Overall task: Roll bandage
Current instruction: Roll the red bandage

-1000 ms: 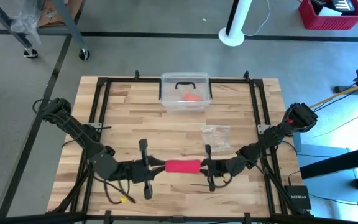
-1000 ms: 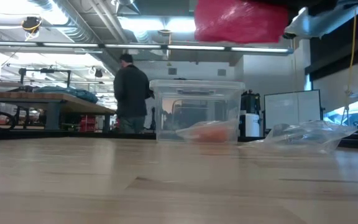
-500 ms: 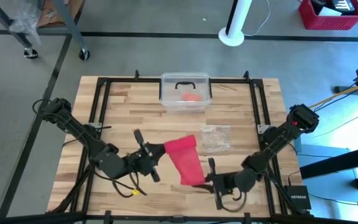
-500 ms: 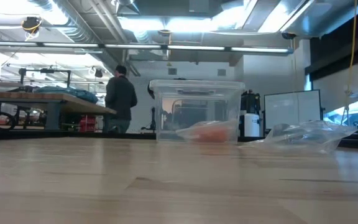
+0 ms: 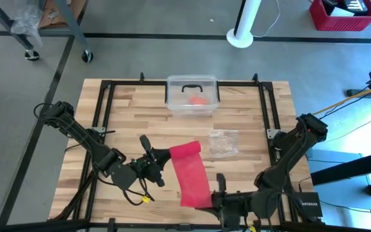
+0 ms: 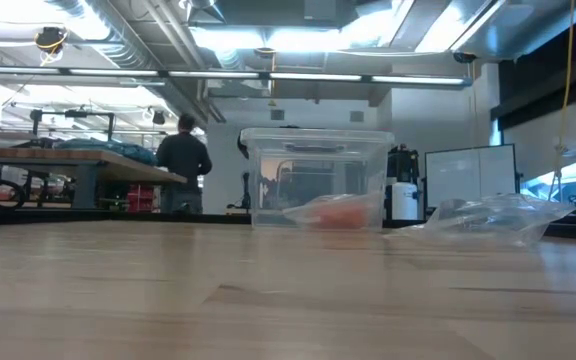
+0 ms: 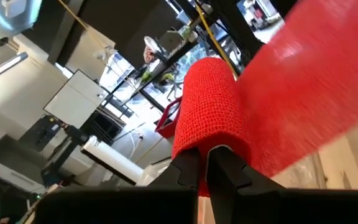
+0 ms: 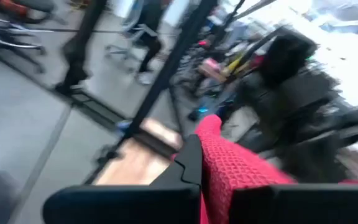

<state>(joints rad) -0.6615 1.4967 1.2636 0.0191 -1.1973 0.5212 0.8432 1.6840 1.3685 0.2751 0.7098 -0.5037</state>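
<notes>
High view: bandage (image 5: 192,174) stretched as a red band over the table's (image 5: 127,109) near-centre, between left gripper (image 5: 161,156), clamped on its rolled end, and right gripper (image 5: 212,200), pinched on the far end close to the near table edge; bare wood lies left of the band. Clear bin (image 5: 192,95) sits at the far edge w/ plastic bag (image 5: 223,142) nearer, right of centre. Low view shows bin, bag and a person (image 6: 183,165) in the room behind, but no arms or band; right wrist view is blurred, so its grip there is probably on cloth.
</notes>
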